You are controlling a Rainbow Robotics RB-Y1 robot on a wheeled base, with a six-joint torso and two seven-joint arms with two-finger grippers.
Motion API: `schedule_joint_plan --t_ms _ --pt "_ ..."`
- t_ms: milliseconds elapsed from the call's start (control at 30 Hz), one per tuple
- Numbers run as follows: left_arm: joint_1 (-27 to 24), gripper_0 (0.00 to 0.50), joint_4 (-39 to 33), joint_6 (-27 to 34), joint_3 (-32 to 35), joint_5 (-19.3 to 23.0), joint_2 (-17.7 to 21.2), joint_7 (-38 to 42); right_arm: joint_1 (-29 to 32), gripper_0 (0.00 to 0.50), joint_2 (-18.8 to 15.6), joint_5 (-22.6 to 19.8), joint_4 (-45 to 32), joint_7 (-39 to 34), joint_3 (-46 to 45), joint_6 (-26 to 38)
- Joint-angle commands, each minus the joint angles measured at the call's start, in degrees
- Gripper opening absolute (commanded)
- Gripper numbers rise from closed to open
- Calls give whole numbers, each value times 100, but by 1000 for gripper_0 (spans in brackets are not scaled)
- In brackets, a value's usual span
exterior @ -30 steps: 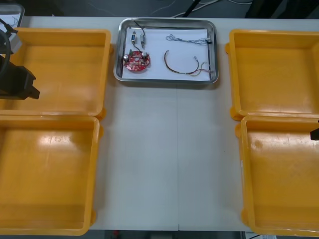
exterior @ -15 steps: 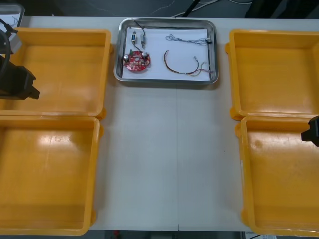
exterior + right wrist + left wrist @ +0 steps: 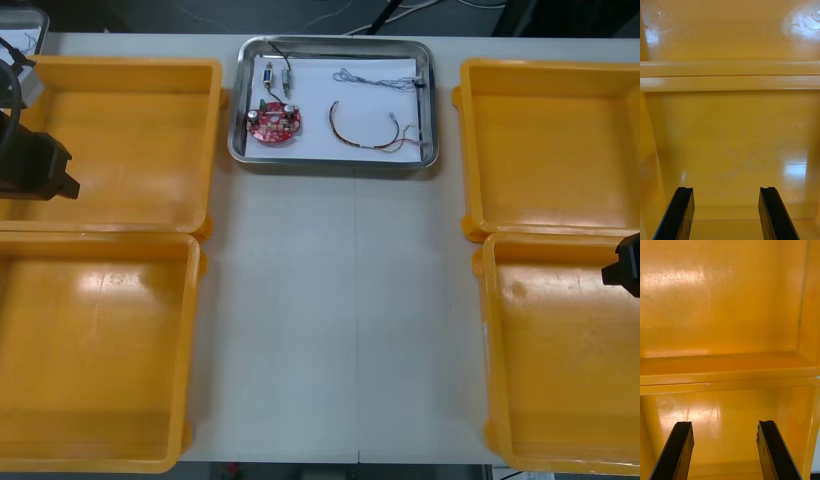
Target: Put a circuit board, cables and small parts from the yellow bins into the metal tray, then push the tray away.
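The four yellow bins (image 3: 100,340) are seen bare, so the gathering is judged done. The right tool (image 3: 728,210) is held over the near right bin, at the right edge of the bench (image 3: 340,330), its fingers spread with nothing between them. The left tool (image 3: 726,450) is held over the far left bin, likewise spread and empty. Farthest off, the tray (image 3: 333,161) is found at the bench's far edge, between the far bins, with the circuit board (image 3: 274,122), cables (image 3: 365,137) and small metal parts (image 3: 268,74) laid inside. The push is judged complete or nearly so.
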Motion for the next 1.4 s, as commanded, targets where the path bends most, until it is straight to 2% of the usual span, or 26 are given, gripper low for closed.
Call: schedule_joint_plan --t_ms 33,1400 --pt "62 500 -144 38 84 -46 52 -541 21 500 41 52 -45 70 66 -48" --pt "62 500 -144 38 84 -46 52 -541 21 500 41 52 -45 70 66 -48"
